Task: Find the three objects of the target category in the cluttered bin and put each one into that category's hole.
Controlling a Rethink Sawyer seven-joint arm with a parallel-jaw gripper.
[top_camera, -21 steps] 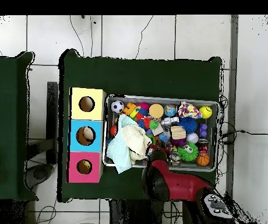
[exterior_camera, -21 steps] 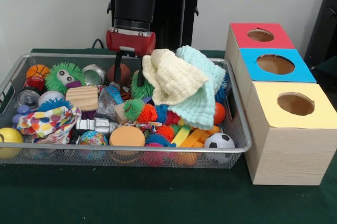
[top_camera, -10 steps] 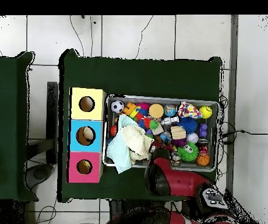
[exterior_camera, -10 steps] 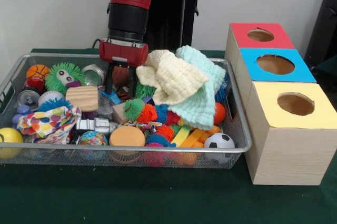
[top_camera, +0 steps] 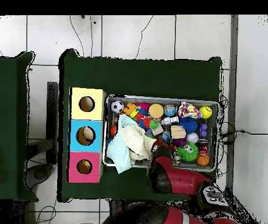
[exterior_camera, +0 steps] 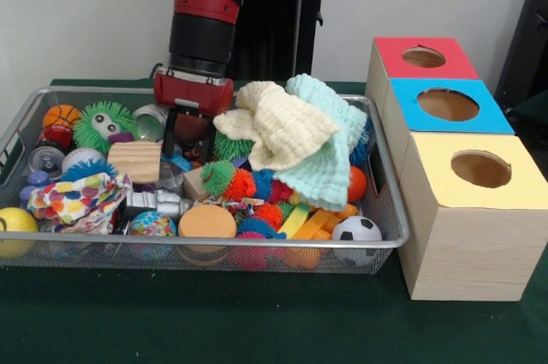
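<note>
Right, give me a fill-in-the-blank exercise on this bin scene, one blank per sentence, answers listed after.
1. Of the three boxes beside the wire bin, the one nearest the camera in the front view has a ______ top.
2. The soccer ball lies in the bin corner nearest the ______ box.
3. The cream cloth lies partly on top of a ______ cloth.
4. The gripper hangs inside the ______.

Missing words: yellow; yellow; mint-green; bin
</note>
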